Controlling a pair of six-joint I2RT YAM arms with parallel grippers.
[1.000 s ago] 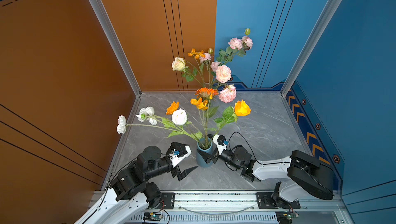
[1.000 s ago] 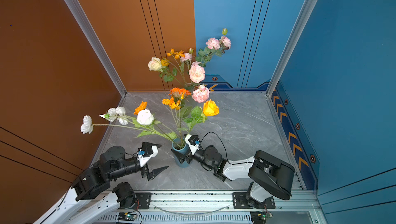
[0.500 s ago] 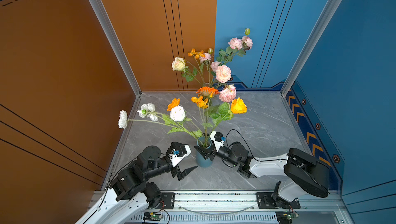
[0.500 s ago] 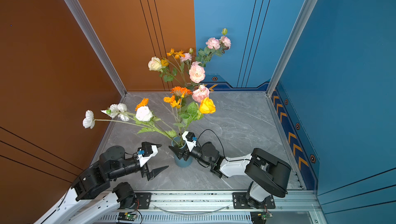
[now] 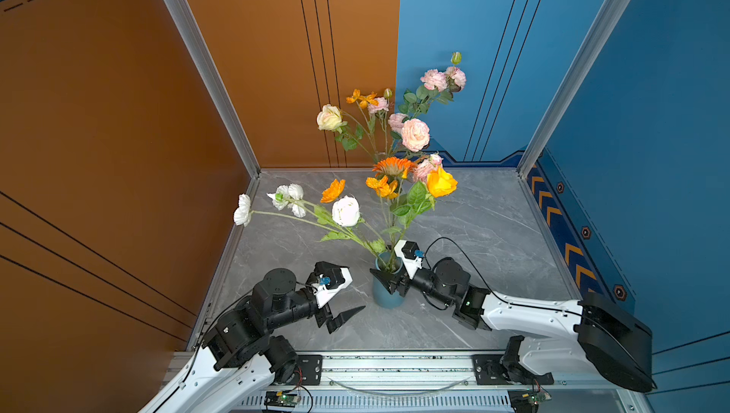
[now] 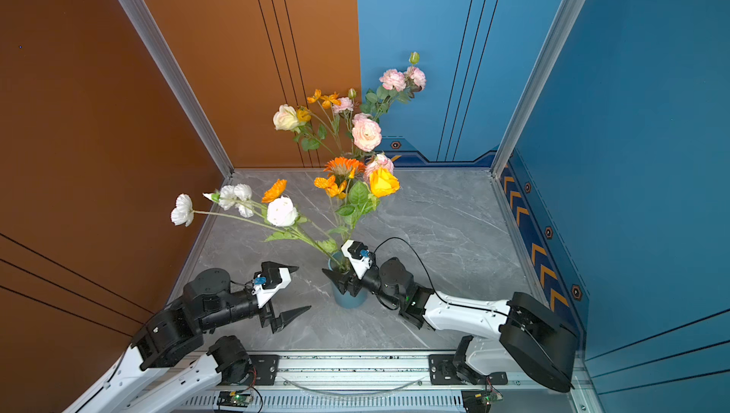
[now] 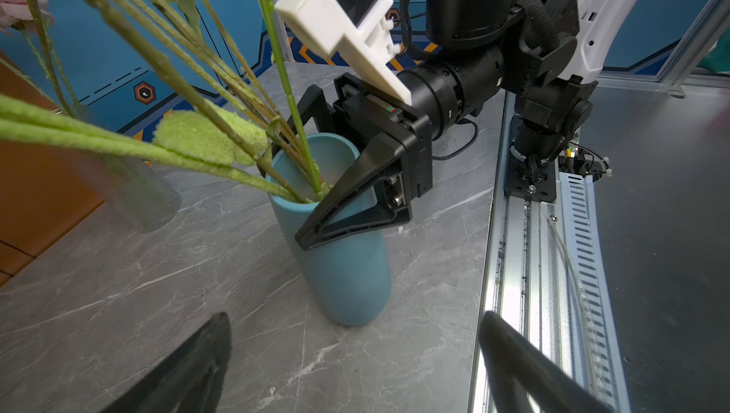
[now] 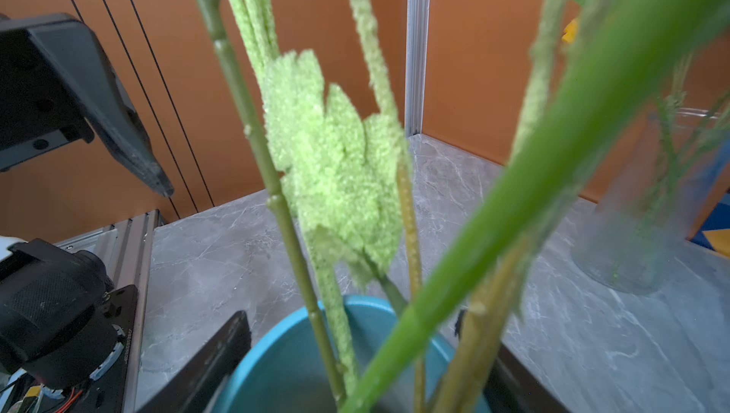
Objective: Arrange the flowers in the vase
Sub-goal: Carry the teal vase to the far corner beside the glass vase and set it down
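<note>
The grey marbled surface (image 5: 493,233) fills the floor of the booth, walled orange on the left and blue on the right. The flowers (image 5: 414,197) form two bunches. The nearer bunch stands in the blue vase (image 5: 389,296), near the front edge at the middle. Its white blooms lean out to the left, and its orange and yellow blooms rise toward the far side. The farther bunch, pink and cream, rises from a clear ribbed vase (image 7: 146,201) behind it, toward the far wall.

The right tool (image 7: 294,189) reaches in from the right at the blue vase's mouth. Its jaws are partly apart, one on the near side of the rim and one on the far side, with the stems between them. They press on the vase. The left tool (image 6: 303,287) hangs just left of the blue vase, jaws spread wide and holding nothing.
</note>
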